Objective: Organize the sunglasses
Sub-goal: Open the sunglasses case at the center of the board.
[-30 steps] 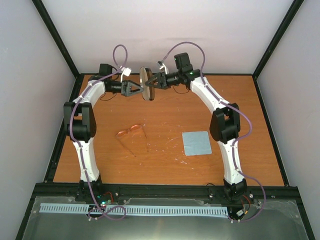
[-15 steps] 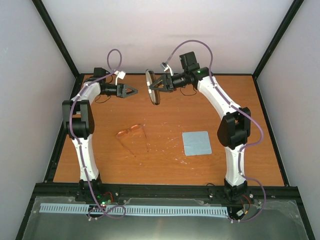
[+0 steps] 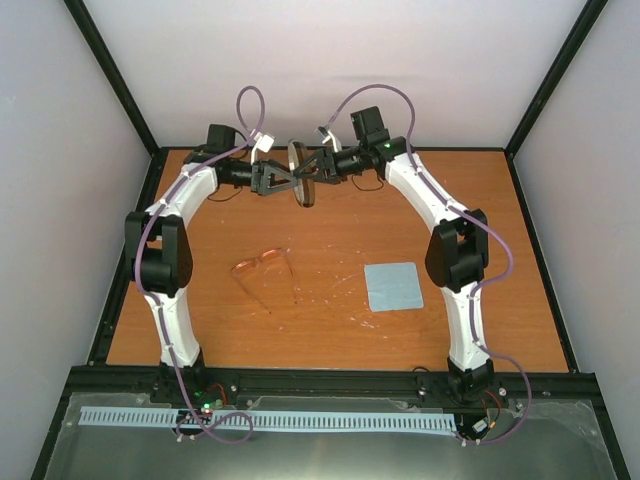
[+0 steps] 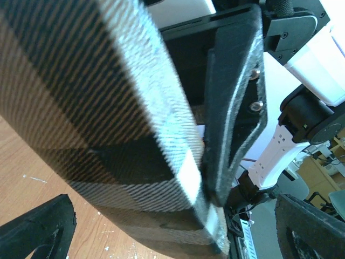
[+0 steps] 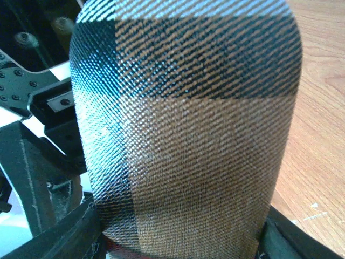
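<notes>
The sunglasses [image 3: 260,265] lie flat on the wooden table [image 3: 500,162], left of centre, orange-pink lenses toward the far side and thin arms pointing toward the near edge. They are well apart from both grippers, which meet in the air over the far end of the table. The left gripper [image 3: 288,180] reaches in from the left with its fingers [image 4: 38,229] spread wide; the wrist view shows them flanking the case [image 3: 304,193], though contact cannot be told. The tan plaid case stands on edge between the two grippers, and whether it holds anything cannot be seen. The right gripper [image 3: 311,172] pinches the case's middle between its fingers [image 5: 48,243]. A light blue cloth [image 3: 393,287] lies flat right of centre.
</notes>
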`<state>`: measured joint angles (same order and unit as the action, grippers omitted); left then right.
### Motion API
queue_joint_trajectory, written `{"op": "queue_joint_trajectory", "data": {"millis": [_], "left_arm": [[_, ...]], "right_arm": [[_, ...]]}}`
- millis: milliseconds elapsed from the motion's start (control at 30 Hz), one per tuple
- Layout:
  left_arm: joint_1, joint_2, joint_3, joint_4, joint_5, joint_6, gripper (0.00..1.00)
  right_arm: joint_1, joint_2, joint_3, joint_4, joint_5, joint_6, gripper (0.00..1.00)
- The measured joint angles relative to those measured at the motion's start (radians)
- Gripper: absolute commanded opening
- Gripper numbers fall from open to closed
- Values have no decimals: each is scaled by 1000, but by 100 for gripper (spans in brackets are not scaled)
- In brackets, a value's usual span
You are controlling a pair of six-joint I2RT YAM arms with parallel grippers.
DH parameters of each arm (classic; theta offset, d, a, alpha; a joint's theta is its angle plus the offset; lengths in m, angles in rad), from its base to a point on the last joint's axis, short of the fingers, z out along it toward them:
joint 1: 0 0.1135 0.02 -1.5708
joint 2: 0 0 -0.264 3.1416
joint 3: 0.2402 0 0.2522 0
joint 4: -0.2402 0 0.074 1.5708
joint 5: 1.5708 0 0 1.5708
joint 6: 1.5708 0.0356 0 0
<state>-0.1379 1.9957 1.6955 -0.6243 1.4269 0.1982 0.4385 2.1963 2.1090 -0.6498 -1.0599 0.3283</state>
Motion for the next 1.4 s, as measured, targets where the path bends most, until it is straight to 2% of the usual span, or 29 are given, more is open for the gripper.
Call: {"op": "queue_joint_trajectory", "data": {"millis": [500,967,1400], "left_arm": [[-15,31,-2,17,-78,27,99],[46,114,46,-32,-26,62,99],[44,160,82,-51,-20,77,99]], "right_arm": [[15,0,11,18,7,10,13],[-5,0,11,37,21,2,11],[-11,0,5,10,35,-45,11]]}}
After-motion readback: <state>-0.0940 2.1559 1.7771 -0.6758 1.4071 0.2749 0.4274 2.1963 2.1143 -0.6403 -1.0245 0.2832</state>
